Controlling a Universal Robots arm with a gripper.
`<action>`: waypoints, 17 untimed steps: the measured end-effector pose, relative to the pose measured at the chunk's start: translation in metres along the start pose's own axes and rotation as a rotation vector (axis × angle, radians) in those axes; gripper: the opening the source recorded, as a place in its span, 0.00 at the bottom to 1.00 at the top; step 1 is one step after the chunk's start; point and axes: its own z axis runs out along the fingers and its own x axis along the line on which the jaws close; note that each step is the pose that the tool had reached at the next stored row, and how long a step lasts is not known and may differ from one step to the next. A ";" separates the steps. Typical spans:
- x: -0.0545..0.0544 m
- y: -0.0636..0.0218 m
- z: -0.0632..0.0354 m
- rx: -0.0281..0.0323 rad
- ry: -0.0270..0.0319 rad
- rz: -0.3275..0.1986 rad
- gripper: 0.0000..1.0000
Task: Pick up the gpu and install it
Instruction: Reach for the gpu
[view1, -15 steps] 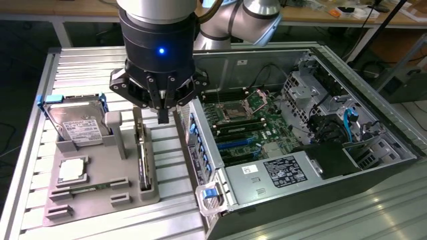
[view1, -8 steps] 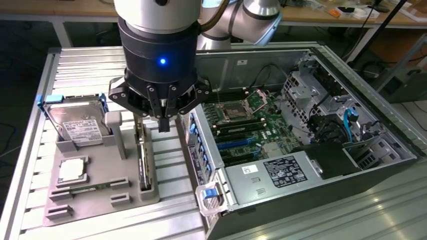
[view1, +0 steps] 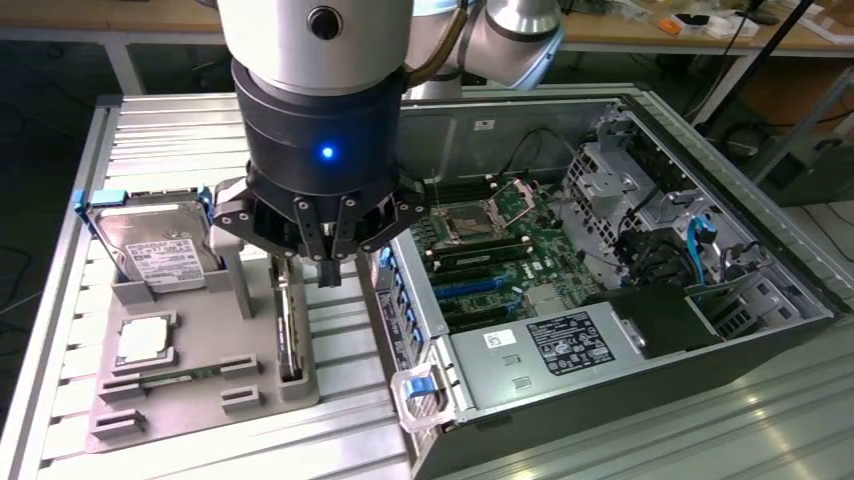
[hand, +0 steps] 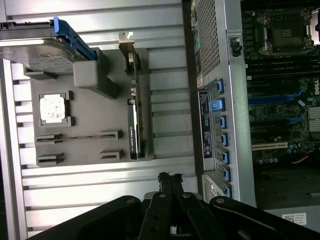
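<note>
Ribbed metal table (view1: 160, 120), grey tray (view1: 200, 400) of parts on it, open case (view1: 601, 420) alongside. The gpu (view1: 286, 325) sits on edge in its tray slot, below the gripper (view1: 330, 268) and slightly off to one side of the fingertips, nothing touching it. The gripper is fully closed and holding nothing, hanging above the tray, so the pick hasn't happened.

Further out from the gripper on the gpu's side are the hard drive (view1: 154, 250) standing in its holder, the CPU (view1: 144, 340) lying flat and the memory stick (view1: 180, 378). On the gripper's other side is the case wall, with the motherboard (view1: 494, 250) beyond it.

My take on doing the pick well: the jaws need to be opened before going down, centred over the card's top edge, with the fingers either side of the thin board. I'd grip clear of the fan and lift straight up so the card doesn't bind in the slot. From the wrist view it doesn't look lined up yet.
</note>
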 end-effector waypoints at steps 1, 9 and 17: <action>0.000 -0.0015 0.0000 0.0000 0.0001 0.000 0.11; 0.014 -0.0018 0.0003 -0.0001 0.0001 0.000 0.11; 0.022 0.0053 0.0005 0.0008 0.0007 0.000 0.11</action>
